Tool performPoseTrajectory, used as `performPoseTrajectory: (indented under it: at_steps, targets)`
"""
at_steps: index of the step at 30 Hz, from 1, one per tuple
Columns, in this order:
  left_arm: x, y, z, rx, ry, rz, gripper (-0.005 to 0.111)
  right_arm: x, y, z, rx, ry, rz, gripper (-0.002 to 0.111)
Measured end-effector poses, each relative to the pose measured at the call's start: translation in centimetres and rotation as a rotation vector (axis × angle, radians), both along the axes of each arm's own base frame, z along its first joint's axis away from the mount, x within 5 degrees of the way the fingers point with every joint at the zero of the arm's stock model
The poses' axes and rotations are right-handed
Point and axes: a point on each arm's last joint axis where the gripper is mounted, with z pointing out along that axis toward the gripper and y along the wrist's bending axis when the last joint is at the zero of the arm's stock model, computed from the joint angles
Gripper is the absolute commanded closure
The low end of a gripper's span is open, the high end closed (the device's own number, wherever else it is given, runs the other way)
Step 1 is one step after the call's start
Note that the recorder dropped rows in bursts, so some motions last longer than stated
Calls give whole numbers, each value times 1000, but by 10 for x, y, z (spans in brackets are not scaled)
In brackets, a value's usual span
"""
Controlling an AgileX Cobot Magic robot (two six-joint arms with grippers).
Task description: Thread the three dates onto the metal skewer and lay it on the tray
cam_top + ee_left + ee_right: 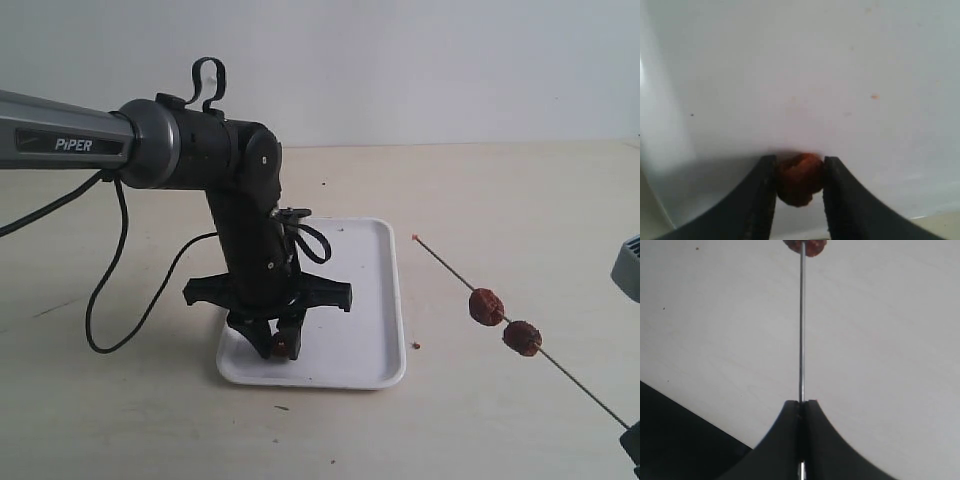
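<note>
The left gripper, pinching a wrinkled reddish-brown date, lies left of the upper-left-pointing thin grey metal skewer clamped in the right gripper.

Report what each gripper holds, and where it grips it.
The left gripper pinches the unthreaded date by its opposite sides. The right gripper clamps the metal skewer near its end opposite the tip.

Only "PiPER", in white letters, printed along the grey link of the left arm; nothing else legible in any view.
</note>
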Motion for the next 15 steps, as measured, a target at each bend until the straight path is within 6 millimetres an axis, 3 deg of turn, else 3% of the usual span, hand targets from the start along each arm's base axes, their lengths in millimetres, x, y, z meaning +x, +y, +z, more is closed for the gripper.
performPoseTrajectory:
  at_steps: [6, 12, 15]
  targets:
    - [0, 0, 0, 1, -1, -1, 83, 0, 0, 0, 0, 0, 0, 108]
    - [1, 0, 0, 0, -5, -11, 83, 0, 0, 0, 0, 0, 0, 108]
    - [1, 0, 0, -10, -18, -100, 83, 0, 0, 0, 0, 0, 0, 108]
